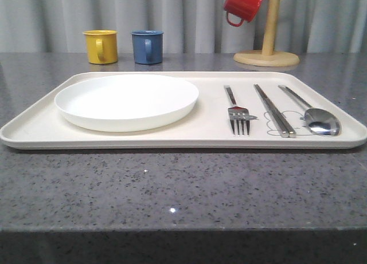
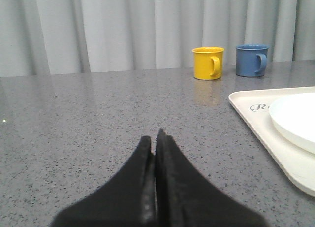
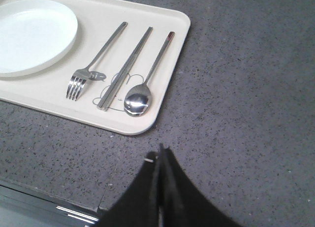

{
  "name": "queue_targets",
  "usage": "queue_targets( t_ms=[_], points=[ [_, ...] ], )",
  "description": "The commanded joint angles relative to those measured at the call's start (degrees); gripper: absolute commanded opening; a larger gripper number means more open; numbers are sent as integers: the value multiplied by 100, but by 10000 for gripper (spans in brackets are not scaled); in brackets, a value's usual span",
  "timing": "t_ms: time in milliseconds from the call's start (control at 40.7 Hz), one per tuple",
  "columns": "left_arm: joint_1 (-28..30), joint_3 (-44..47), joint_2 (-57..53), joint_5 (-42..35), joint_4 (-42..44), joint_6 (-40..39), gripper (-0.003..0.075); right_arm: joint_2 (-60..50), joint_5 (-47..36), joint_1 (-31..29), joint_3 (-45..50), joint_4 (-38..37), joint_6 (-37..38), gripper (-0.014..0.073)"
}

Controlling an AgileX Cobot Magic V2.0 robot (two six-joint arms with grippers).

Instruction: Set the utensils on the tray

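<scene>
The cream tray (image 1: 189,140) (image 3: 167,64) (image 2: 256,121) lies across the grey table. On its right half the silver fork (image 1: 237,112) (image 3: 91,69), the chopsticks (image 1: 274,110) (image 3: 125,67) and the spoon (image 1: 312,112) (image 3: 145,81) lie side by side, parallel. My right gripper (image 3: 160,150) is shut and empty, above the bare table near the tray's front right corner. Left of the tray, my left gripper (image 2: 153,136) hangs over the table, shut with nothing in it.
A round white plate (image 1: 126,101) (image 3: 32,35) (image 2: 295,118) sits on the tray's left half. A yellow mug (image 1: 101,46) (image 2: 208,63) and a blue mug (image 1: 147,46) (image 2: 251,60) stand behind the tray. A wooden mug tree (image 1: 267,46) with a red mug (image 1: 242,5) stands at the back right.
</scene>
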Motion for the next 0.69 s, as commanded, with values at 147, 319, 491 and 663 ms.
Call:
queue_targets(
  t_ms=[147, 319, 491, 663],
  points=[
    [-45, -18, -139, -472, -52, -4, -18, -160, -605, -25, 62, -24, -52, -122],
    [-45, -18, -139, -472, -52, -4, -18, -1060, -2140, -567, 1280, -253, -52, -122],
    [-45, -18, -139, -472, -52, -4, -18, -1965, -3564, -690, 2729, -215, -52, -122],
    [-45, -18, -139, -472, -52, -4, -18, -2514, -4369, -854, 3752, -169, -47, -122]
  ],
)
